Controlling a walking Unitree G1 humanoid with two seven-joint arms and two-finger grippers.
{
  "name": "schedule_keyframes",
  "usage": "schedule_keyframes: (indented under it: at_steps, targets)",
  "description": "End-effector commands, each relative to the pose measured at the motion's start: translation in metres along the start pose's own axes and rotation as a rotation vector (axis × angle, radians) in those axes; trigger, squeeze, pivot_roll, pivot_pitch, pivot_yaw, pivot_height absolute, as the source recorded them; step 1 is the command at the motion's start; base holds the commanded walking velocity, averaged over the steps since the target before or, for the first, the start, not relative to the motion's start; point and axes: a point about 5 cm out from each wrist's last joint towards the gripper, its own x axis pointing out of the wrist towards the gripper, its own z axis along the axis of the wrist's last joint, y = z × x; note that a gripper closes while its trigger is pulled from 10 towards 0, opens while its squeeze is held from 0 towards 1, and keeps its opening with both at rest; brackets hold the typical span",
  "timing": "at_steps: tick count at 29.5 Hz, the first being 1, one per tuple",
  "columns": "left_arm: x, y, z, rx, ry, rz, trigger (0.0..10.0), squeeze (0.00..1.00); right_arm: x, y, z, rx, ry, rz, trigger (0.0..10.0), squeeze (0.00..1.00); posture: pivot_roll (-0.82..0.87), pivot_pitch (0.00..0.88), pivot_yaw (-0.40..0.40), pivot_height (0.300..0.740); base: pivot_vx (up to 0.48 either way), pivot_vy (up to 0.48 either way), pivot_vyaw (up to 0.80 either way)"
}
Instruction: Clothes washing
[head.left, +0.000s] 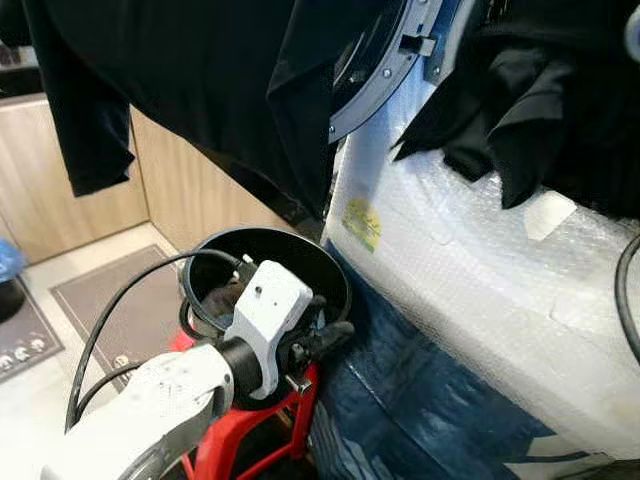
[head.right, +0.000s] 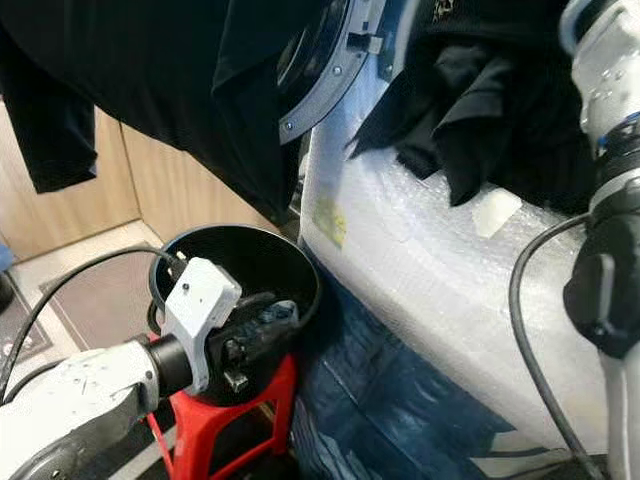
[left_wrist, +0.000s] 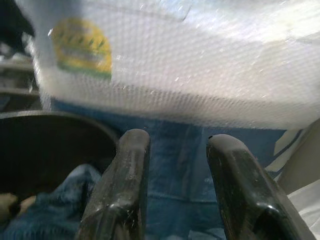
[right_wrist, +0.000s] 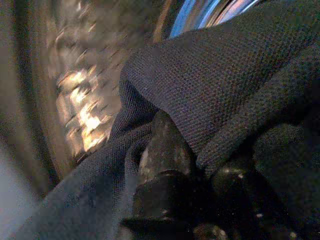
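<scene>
- While the dark garment (right_wrist: 215, 85) is pinched in the right claw (right_wrist: 195, 175) at the mouth of the drum (right_wrist: 80, 110), the load is only half in; its black folds (head.right: 470, 110) hang over the front of the washing machine (head.left: 480, 270).
- Doing this step well, I judge, means pushing the cloth deep past the door ring (head.right: 335, 65) before letting go; anything left draped over the lip would catch when the door shuts.
- The right claw's fingers are together, clamped on a fold of the knit; its weave looks coarse and soft, so it should slide off the pads easily once they part.
- More washing waits in the black basket (head.left: 330, 260), which sits on a red stool (head.right: 265, 400) just beside the machine; blue denim-like cloth (left_wrist: 45, 210) lies crumpled inside it.
- The left claw (left_wrist: 175, 165) hovers over the basket rim with its fingers apart and nothing between them; it is well placed to dip for the next piece.
- Another black garment (head.left: 170, 70) hangs in front of the wooden cabinets (head.left: 40, 190), close to the open door; it could snag on a passing arm.
- The machine is wrapped in bubble film, dimpled and glossy, with a yellow and green sticker (head.left: 361, 222) showing through; a blue sheet (head.left: 420, 400) covers its lower part.
</scene>
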Motion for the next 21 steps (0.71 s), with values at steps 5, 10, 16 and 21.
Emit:
schedule_keyframes:
  at_steps: [5, 10, 16, 21]
  targets:
    - [-0.004, -0.006, 0.003, -0.002, -0.009, 0.035, 10.0, 0.00, -0.005, -0.010, 0.054, 0.059, -0.199, -0.100, 10.0, 0.00, 0.02, 0.122, -0.279, 0.740, 0.000, 0.000, 0.00]
    - [-0.006, -0.004, 0.001, -0.035, -0.010, 0.076, 10.0, 0.00, -0.004, -0.002, 0.052, 0.018, -0.213, -0.105, 10.0, 0.00, 0.01, 0.130, -0.288, 0.740, 0.000, 0.000, 0.00]
    - [-0.004, -0.008, 0.001, -0.042, -0.010, 0.077, 10.0, 0.00, -0.001, 0.027, -0.021, -0.192, 0.072, 0.116, 10.0, 0.00, 0.02, 0.114, -0.289, 0.740, 0.000, 0.000, 0.00]
    - [-0.004, -0.009, 0.001, -0.044, -0.010, 0.070, 10.0, 0.00, -0.002, 0.024, -0.037, -0.227, 0.152, 0.157, 10.0, 0.00, 0.02, 0.097, -0.285, 0.740, 0.000, 0.000, 0.00]
